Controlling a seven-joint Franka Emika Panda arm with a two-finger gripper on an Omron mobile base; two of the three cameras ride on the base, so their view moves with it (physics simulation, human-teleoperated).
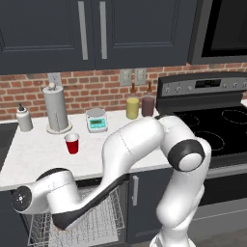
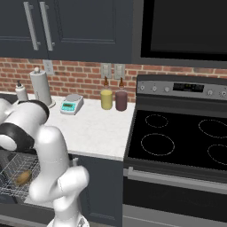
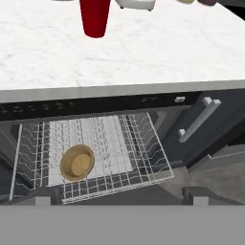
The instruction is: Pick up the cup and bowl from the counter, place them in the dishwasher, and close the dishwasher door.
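The red cup [image 1: 72,143] stands upright on the white marble counter [image 1: 38,154], midway between its front and back; the hand view shows this cup [image 3: 95,16] at the top. The tan bowl [image 3: 76,162] lies in the dishwasher's pulled-out wire rack [image 3: 143,143], towards its front left, and the right base view has the bowl [image 2: 23,177] low at the left. My gripper [image 3: 119,198] is open and holds nothing, hanging in front of and above the rack. The dishwasher door is open.
At the back of the counter stand a paper-towel holder [image 1: 57,108], a soap bottle [image 1: 23,118], a kitchen scale [image 1: 96,120], a yellow jar [image 1: 132,107] and a maroon jar [image 1: 148,105]. The black stovetop [image 1: 217,130] lies to the right. A dark cabinet door's silver handle [image 3: 203,119] flanks the rack.
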